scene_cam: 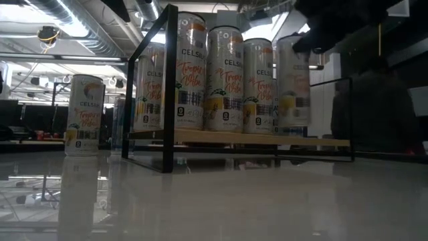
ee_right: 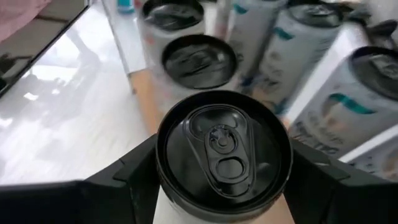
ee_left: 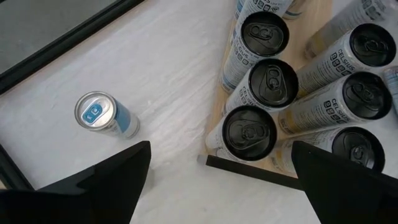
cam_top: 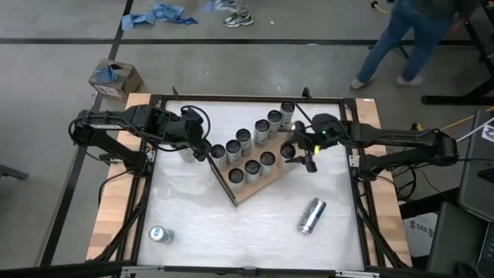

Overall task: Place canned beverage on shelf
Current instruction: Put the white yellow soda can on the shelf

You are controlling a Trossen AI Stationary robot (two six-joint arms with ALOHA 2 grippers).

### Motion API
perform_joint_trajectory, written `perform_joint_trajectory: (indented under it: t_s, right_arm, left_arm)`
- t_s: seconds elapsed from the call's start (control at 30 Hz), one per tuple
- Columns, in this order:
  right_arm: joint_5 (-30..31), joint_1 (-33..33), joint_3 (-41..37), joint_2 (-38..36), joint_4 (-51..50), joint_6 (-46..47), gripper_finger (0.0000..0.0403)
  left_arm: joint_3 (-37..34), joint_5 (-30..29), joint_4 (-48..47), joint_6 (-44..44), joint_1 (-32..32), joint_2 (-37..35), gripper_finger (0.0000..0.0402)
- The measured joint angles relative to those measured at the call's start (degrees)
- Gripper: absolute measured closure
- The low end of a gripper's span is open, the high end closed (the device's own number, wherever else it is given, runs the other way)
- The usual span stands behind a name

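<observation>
A black-topped white can (ee_right: 222, 149) is held upright by the right gripper just over the light-wood shelf's (cam_top: 258, 188) edge beside nine others.

The high view looks straight down on the whole table (cam_top: 255, 224), with floor at twelve o'clock — it is the farthest camera. The low view sits at tabletop height, close to the shelf (scene_cam: 234, 138), facing level across it into the room. The left wrist view looks down from near the shelf's (ee_left: 219, 102) end, over upright cans (ee_left: 250, 132) and bare table. The right wrist view is nearest — one can top (ee_right: 222, 149) is large at its centre. All four views share the shelf's (cam_top: 258, 184) rows of cans (cam_top: 251, 167).
</observation>
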Motion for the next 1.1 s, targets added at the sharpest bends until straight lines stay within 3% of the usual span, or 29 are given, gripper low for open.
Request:
perform_joint_trajectory:
  t_s: [0.17, 1.1]
  right_arm:
    - [-2.67, -1.85, -1.44, 0.08, 2.52, -0.03, 0.0148]
    - [-5.09, -1.73, -1.28, 7.28, 9.06, -0.77, 0.0148]
  left_arm:
    - [0.0, -0.01, 0.01, 0.0, -0.01, 0.0, 0.0023]
    - [0.0, -0.03, 0.82, 0.39, -0.01, 0.0, 0.0023]
